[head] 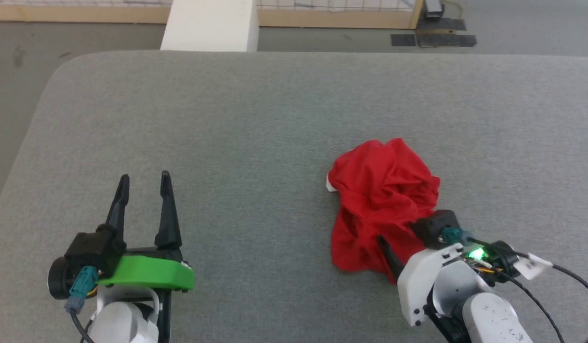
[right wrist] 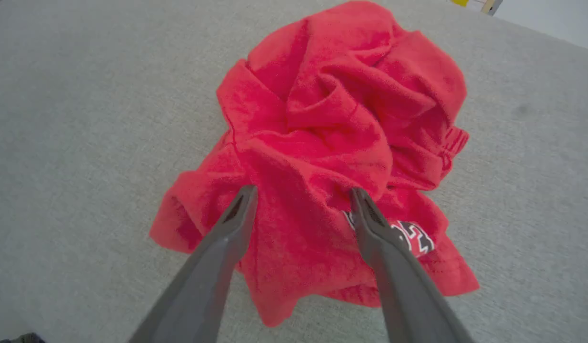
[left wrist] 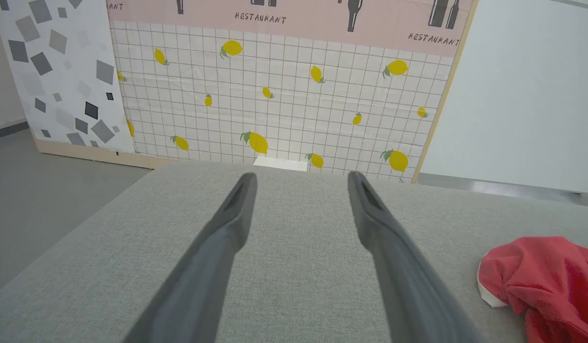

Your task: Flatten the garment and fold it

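- Red garment (head: 384,190) lay crumpled in a heap on the grey fabric tabletop (head: 274,119), right of centre in the head view, not flattened.
- White trim (head: 331,186) poked out at the heap's left edge. White-outlined lettering (right wrist: 413,236) showed on a lower flap in the right wrist view.
- Right claw (right wrist: 303,189) was at the heap's near side, fingers spread wide, tips over the cloth, one tip at the mouth of a fold. Nothing was clamped; couldn't tell whether the tips actually touched fabric.
- Left claw (head: 145,176) was over bare tabletop, well apart from the garment, fingers apart, empty, pointing toward the far edge.
- Lemon-print grid panel (left wrist: 284,105) stood beyond the tabletop's far edge.
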`<state>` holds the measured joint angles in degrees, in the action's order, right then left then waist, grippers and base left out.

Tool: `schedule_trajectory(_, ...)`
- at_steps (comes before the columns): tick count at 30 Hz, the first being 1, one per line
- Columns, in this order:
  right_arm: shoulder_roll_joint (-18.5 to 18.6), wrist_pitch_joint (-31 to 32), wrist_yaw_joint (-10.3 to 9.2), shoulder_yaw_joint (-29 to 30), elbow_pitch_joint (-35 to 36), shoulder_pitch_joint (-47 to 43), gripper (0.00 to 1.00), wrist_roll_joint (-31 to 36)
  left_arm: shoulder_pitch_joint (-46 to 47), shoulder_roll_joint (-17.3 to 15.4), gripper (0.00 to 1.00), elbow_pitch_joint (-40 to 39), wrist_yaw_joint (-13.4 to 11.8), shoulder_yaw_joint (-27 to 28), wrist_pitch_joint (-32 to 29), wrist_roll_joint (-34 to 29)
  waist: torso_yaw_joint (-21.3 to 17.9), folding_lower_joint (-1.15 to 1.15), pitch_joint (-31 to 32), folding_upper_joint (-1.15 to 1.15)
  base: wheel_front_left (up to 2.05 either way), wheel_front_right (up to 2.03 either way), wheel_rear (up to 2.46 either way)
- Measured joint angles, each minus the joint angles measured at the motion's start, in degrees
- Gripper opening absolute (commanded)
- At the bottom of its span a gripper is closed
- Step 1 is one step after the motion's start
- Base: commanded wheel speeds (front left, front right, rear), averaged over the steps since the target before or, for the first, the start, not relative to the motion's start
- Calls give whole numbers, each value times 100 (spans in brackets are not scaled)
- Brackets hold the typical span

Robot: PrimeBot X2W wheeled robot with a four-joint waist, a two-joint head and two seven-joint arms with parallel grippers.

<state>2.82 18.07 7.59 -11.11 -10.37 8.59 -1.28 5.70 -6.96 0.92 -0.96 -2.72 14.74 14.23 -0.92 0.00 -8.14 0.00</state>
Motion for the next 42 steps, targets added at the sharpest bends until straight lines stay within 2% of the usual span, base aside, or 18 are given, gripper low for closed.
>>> schedule_trajectory(3,12,615,0,-30,-53,68,100,86,-6,101,100,-4,104,43,0,-141,100,0,-54,0,0,0,0)
schedule_trajectory(4,14,756,0,-27,-52,96,51,92,-6,137,100,-1,146,54,0,-168,135,0,-71,0,0,0,0)
schedule_trajectory(6,29,894,0,-70,-15,130,0,92,-4,181,100,15,200,97,0,-186,194,0,-97,0,0,0,0)
schedule_trajectory(13,29,647,-1,-368,456,441,0,-94,-3,298,100,96,349,234,0,-266,330,0,-110,0,0,0,0)
schedule_trajectory(18,11,276,0,-1034,770,1220,0,-413,-2,326,100,116,416,337,0,-292,265,0,-79,0,0,0,0)
schedule_trajectory(22,7,-156,0,-1117,975,1905,0,-737,-1,339,100,140,454,377,0,-337,215,0,-41,0,0,0,0)
schedule_trajectory(26,-7,-302,0,-765,899,2139,0,-949,-1,350,100,155,502,370,0,-426,195,0,-5,0,0,0,0)
schedule_trajectory(33,-1,102,0,717,-256,1478,0,-512,-1,369,100,233,555,289,0,-436,181,0,17,0,0,0,0)
schedule_trajectory(34,1,145,0,973,-438,1352,22,-411,-1,370,100,241,570,285,0,-443,173,0,20,0,0,0,0)
schedule_trajectory(35,2,163,0,1223,-604,1233,71,-276,-1,372,100,246,579,276,0,-444,166,0,26,0,0,0,0)
schedule_trajectory(36,4,164,0,1400,-698,1153,100,-176,-1,374,100,252,582,270,0,-447,161,0,32,0,0,0,0)
schedule_trajectory(40,9,-15,-1,2178,-786,864,100,-2,-1,376,100,269,602,234,0,-457,157,0,67,0,0,0,0)
schedule_trajectory(42,13,-285,-1,2387,-465,604,100,75,-1,377,100,267,604,240,0,-457,152,0,106,0,0,0,0)
